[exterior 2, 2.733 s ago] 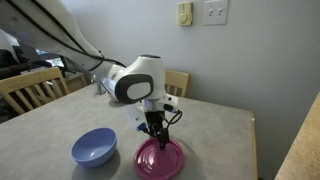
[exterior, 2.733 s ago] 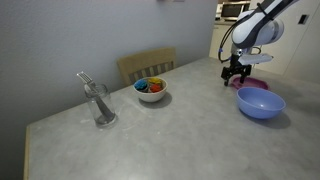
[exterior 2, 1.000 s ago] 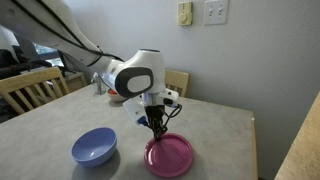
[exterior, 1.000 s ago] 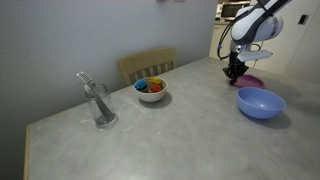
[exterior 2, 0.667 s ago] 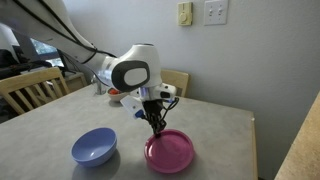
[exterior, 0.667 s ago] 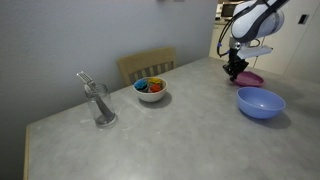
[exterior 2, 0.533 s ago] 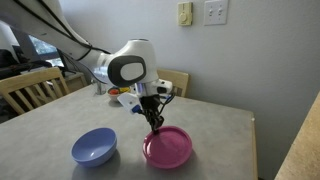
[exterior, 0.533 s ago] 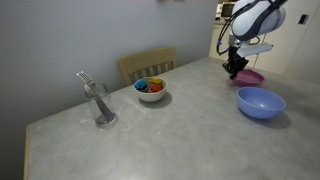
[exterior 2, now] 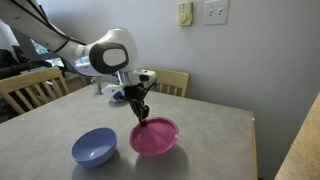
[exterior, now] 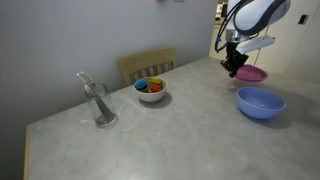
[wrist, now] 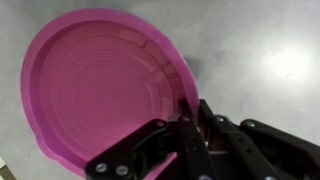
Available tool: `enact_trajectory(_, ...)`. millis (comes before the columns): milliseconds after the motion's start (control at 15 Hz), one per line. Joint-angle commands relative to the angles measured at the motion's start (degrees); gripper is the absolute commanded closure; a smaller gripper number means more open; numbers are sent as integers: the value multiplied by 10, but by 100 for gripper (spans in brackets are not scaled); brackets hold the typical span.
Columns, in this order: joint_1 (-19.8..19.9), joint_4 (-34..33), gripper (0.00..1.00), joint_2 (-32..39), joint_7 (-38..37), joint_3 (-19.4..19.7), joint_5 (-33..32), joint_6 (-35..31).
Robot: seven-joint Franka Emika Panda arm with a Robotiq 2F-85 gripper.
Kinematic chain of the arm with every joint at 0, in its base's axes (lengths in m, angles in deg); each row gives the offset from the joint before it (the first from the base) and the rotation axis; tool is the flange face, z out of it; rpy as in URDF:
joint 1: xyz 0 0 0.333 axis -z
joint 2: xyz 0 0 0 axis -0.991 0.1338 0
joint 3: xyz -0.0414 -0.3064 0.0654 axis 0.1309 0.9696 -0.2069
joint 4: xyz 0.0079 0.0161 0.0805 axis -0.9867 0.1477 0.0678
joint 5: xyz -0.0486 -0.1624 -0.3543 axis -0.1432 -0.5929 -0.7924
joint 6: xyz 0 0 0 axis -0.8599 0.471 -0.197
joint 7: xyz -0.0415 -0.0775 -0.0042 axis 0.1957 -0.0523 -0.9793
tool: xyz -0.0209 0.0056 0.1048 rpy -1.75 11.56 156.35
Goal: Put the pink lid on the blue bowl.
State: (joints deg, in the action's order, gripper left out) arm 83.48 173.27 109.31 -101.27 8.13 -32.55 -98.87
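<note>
My gripper [exterior 2: 140, 117] is shut on the rim of the pink lid [exterior 2: 156, 137], a round magenta disc with a raised edge. The lid hangs tilted above the table in both exterior views, pinched at its left edge [exterior: 250, 74]. In the wrist view the lid [wrist: 100, 85] fills the upper left, and the black fingers [wrist: 187, 122] clamp its right rim. The blue bowl [exterior 2: 95, 147] stands upright on the table, to the left of the lid and lower. In an exterior view the blue bowl [exterior: 260, 102] sits nearer the camera than the lid.
A small white bowl with colourful contents [exterior: 151, 90] stands mid-table. A clear glass with utensils [exterior: 100, 103] stands further left. A wooden chair [exterior: 146, 65] is behind the table, and another chair [exterior 2: 32, 88] is at the side. The wall carries light switches [exterior 2: 214, 12].
The gripper has lifted the pink lid off the table and carried it toward the blue bowl. The lid now hangs tilted in the air. The bowl has not moved.
</note>
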Motion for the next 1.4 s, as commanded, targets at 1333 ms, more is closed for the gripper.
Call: enact_trajectory(1333,-94,169,97,-109,-210,-38,-24,-39)
